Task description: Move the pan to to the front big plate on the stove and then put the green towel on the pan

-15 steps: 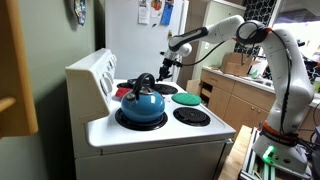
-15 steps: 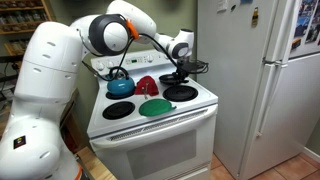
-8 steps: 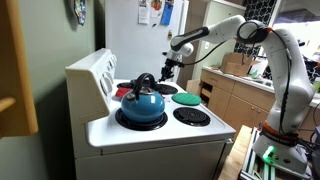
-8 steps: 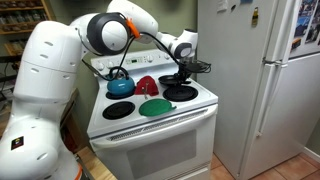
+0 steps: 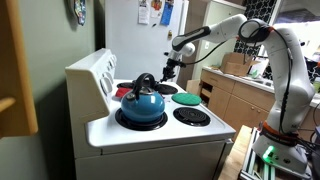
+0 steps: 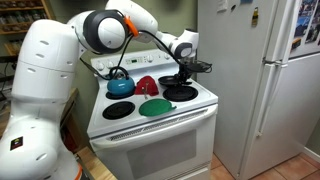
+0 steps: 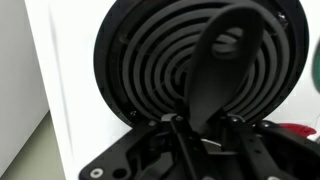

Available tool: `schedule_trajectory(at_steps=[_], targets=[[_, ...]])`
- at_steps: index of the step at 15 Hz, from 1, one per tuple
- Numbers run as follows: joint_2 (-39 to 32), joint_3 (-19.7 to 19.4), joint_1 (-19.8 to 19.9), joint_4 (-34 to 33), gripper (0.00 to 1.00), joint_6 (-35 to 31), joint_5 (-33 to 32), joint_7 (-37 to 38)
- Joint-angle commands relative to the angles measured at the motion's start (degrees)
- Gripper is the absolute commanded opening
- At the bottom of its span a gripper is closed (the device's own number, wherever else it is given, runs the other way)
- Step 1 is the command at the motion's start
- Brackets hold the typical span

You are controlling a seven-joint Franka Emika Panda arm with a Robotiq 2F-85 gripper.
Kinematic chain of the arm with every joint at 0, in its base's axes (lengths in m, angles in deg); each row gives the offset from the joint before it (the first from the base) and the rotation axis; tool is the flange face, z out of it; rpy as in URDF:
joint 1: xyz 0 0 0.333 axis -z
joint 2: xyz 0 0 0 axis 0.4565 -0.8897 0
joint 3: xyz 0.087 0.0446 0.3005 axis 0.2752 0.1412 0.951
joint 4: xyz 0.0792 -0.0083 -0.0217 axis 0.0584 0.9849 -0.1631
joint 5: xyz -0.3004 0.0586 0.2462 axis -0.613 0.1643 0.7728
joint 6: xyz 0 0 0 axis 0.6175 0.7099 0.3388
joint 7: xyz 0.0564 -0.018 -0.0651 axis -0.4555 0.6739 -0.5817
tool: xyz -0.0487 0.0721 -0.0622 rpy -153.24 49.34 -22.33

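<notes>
— What did the exterior view along the cooktop show?
— A white stove (image 5: 160, 135) beside a green wall, with wooden cabinets (image 5: 232, 98) beyond; the blue kettle (image 5: 141, 102) sat on the nearest burner; the green towel (image 5: 186, 98) lay flat between burners; the gripper (image 5: 170, 68) hung above the back of the cooktop; the papers on the fridge (image 5: 125, 40) were too small to read.

— And the exterior view from the front?
— The pan (image 6: 193, 68) was off the surface, held at the gripper (image 6: 183, 72) above the rear burner (image 6: 180, 93) on the fridge side; its long axis looked roughly level, pointing toward the fridge, though the shape was small; the towel lay beside the front burner on that side.

— The wrist view?
— The fingers were closed on the pan's dark handle (image 7: 225, 60); it ran up the frame from the gripper (image 7: 200, 128), leaning slightly right, hanging hole at the far end, over a coiled burner (image 7: 140, 70); the bowl was out of sight; no writing was legible.
</notes>
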Motion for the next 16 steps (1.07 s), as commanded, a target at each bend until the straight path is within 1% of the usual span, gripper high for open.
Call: schedule_trajectory(at_steps=[1,2,3,10,12,16], targets=[[0.1,-0.9,-0.7,-0.1,0.27,0.2,0.5,-0.2],[0.1,-0.9,-0.7,-0.1,0.27,0.2,0.5,-0.2],[0.1,-0.9,-0.7,0.0,0.07,0.2,0.5,-0.2],[2.5,-2.6,0.9,2.2,0.07,1.2,-0.3,-4.6],[3.1,-3.1,1.4,3.2,0.07,1.9,-0.4,-6.8],[4.8,-4.6,1.8,6.0,0.07,1.7,-1.1,-8.8]])
